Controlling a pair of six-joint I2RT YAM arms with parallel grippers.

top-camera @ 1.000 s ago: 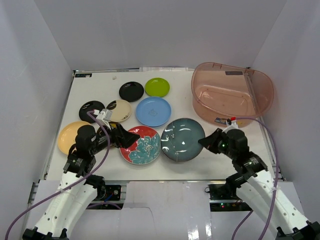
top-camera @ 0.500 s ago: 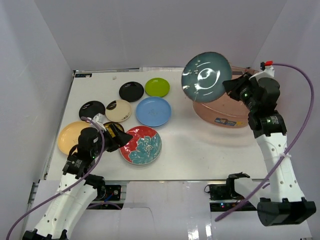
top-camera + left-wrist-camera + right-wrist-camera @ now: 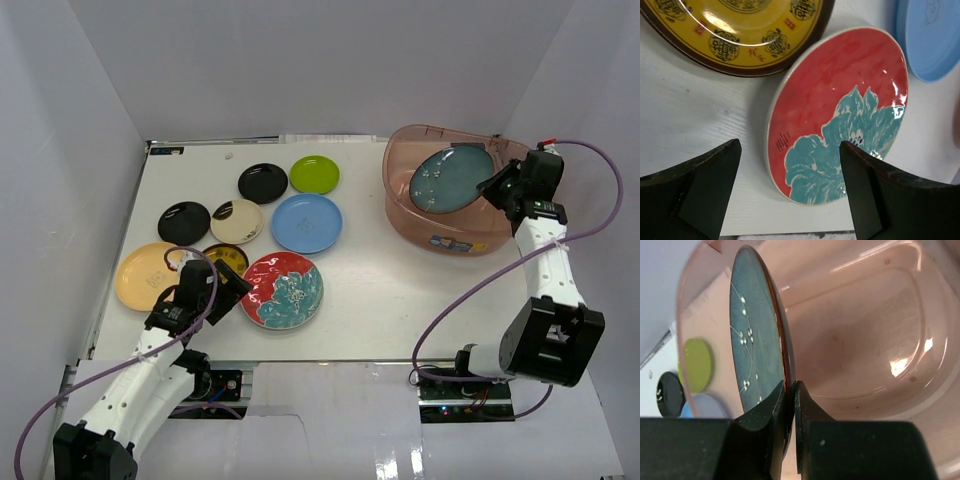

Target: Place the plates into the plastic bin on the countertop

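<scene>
My right gripper (image 3: 497,185) is shut on the rim of the dark teal plate (image 3: 452,178), which it holds tilted on edge inside the plastic bin (image 3: 465,235). In the right wrist view the fingers (image 3: 791,390) pinch the plate (image 3: 752,345) above the bin's floor (image 3: 865,340). My left gripper (image 3: 232,290) stands open at the left edge of the red-and-teal floral plate (image 3: 283,290), which lies flat on the countertop (image 3: 400,300). In the left wrist view the jaws (image 3: 789,150) straddle that plate's (image 3: 840,115) near rim without touching it.
On the countertop lie a black plate (image 3: 262,182), a lime green one (image 3: 314,174), a light blue one (image 3: 307,222), a cream-and-black one (image 3: 238,221), another black one (image 3: 184,222), a pale orange one (image 3: 140,275) and an amber one (image 3: 740,35). White walls enclose the table.
The right arm lifted the teal plate off the table, swung it up and lowered it into the bin. The left gripper drew back slightly toward the floral plate's left edge.
</scene>
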